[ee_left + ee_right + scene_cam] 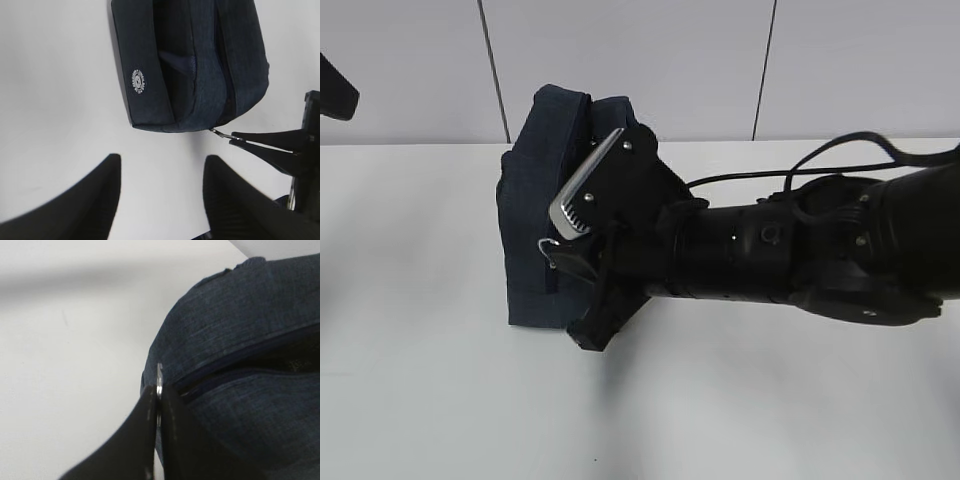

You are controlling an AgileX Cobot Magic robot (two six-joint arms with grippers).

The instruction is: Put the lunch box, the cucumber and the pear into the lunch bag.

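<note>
The navy lunch bag (pixel 532 230) stands on the white table, its round white logo (pixel 137 81) facing the left wrist camera. My right gripper (pixel 560 252) is shut on the zipper's metal ring pull (pixel 159 377) at the bag's lower corner; the left wrist view also shows this ring pull (pixel 220 133) pinched in the right fingertips (pixel 250 144). A dark gap runs along the zipper line (pixel 235 367). My left gripper (pixel 162 160) hangs open over bare table just short of the bag (pixel 190 65), holding nothing. The lunch box, cucumber and pear are out of view.
The right arm (pixel 800 250) reaches in from the right and covers the bag's right side. A dark piece, probably of the left arm (pixel 335 92), shows at the top left edge. A white panelled wall (pixel 640 60) stands behind the table.
</note>
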